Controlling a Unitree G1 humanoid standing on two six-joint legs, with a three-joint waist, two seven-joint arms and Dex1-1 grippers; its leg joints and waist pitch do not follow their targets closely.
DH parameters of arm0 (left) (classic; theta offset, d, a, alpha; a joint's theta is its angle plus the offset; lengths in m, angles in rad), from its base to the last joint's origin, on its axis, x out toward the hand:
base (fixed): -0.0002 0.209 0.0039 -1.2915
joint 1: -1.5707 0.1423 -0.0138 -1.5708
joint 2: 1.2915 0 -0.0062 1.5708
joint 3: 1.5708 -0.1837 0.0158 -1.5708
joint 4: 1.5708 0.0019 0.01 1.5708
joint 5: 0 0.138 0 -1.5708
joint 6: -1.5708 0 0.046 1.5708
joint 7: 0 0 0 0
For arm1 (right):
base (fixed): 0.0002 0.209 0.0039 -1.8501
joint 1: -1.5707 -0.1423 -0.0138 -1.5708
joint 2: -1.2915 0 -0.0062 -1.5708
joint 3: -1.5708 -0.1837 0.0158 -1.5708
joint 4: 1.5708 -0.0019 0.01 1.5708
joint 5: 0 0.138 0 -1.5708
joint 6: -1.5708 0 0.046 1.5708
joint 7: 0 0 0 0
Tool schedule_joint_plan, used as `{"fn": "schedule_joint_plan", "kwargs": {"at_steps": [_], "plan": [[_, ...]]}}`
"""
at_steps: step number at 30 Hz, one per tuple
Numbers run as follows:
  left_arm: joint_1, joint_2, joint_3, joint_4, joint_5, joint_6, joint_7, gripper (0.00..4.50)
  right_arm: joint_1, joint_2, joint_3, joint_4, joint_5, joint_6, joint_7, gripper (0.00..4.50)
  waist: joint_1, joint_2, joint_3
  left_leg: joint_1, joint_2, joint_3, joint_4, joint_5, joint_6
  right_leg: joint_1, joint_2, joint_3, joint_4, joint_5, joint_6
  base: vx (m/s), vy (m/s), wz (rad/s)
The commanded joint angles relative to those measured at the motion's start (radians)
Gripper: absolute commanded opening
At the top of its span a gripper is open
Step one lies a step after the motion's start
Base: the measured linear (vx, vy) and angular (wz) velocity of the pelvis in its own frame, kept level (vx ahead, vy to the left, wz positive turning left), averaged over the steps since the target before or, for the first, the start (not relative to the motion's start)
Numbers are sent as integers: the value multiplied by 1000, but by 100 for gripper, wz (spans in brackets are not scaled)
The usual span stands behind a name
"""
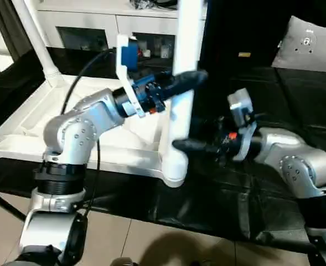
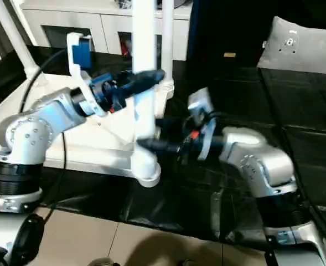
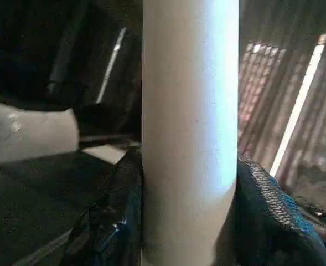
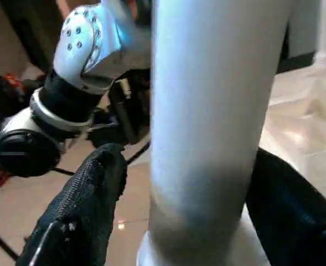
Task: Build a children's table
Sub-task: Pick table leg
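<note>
With the left gripper [image 1: 187,83] clamped on the upright tapered white plastic leg [image 1: 184,55] and the right gripper [image 1: 180,145] loosely around it, I'd hold it plumb over the white tabletop's rounded corner socket [image 1: 174,166] while pressing down.

Tiled floor [image 1: 151,244], black sheeting [image 1: 218,199] over a work table, upturned white table top [image 1: 52,138] on sheeting
</note>
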Motion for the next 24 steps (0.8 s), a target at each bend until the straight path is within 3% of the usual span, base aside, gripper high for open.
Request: {"fn": "schedule_joint_plan", "kwargs": {"at_steps": [1,13,24], "plan": [[-12,10,4,-34,-10,-12,-16,177,-6,-3,1,-19,24,15,15,305,5,-20,-76,-17,2,14,-59,-7,61,87,-57,39,-69,-251,-131,0,0,0],[-11,11,-4,-25,9,-35,-34,177,6,18,-7,-28,42,43,17,196,15,-13,-76,-15,2,13,-61,-30,43,83,-54,37,-77,-301,-99,0,0,0],[-10,2,-13,2,58,-46,28,177,6,38,-15,-19,17,29,-11,191,14,-15,-77,-17,0,14,-59,-22,44,85,-54,36,-75,-278,-106,0,0,0]]}}
